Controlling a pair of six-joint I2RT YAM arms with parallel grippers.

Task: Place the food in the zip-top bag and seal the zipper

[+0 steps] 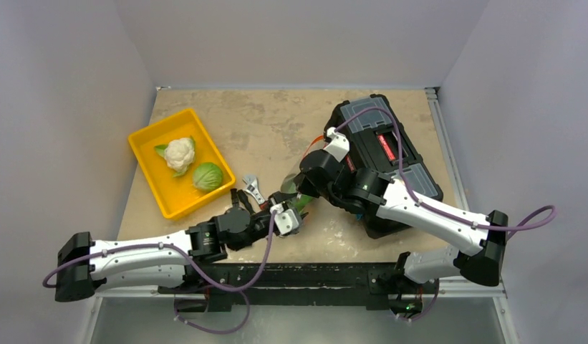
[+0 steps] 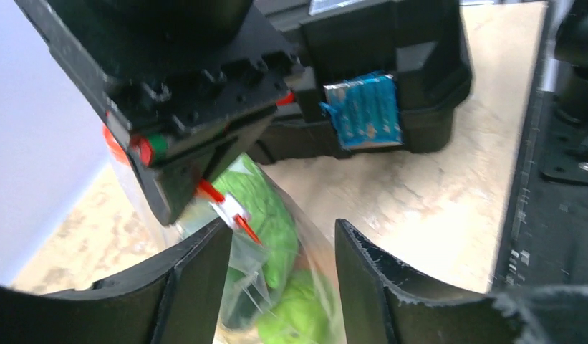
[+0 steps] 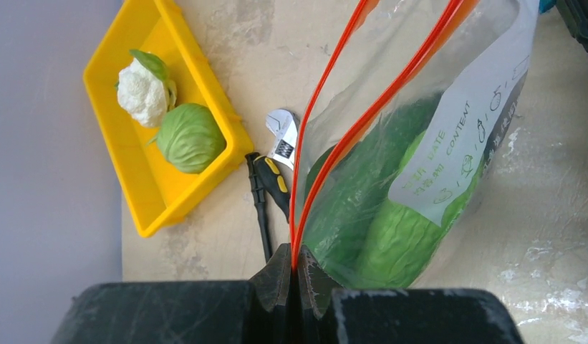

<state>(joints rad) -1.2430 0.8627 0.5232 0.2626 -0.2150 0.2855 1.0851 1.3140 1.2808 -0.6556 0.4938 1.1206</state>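
Two zipper (image 3: 296,229) strips run toward 1 o'clock from the right jaws, clamped on their end; left jaws, half-open, straddle the zip-top bag (image 2: 305,244).

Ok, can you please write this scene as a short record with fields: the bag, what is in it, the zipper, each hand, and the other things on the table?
bag: clear zip-top bag, held by one end of its zipper
contents: green pieces inside
zipper: zipper strips spread apart, not sealed
right hand: right hand shut on the zipper end
left hand: left hand open, one finger on each side of the bag, near the white slider
tray: yellow tray holds cauliflower and cabbage
others: wrench near the tray; black toolbox
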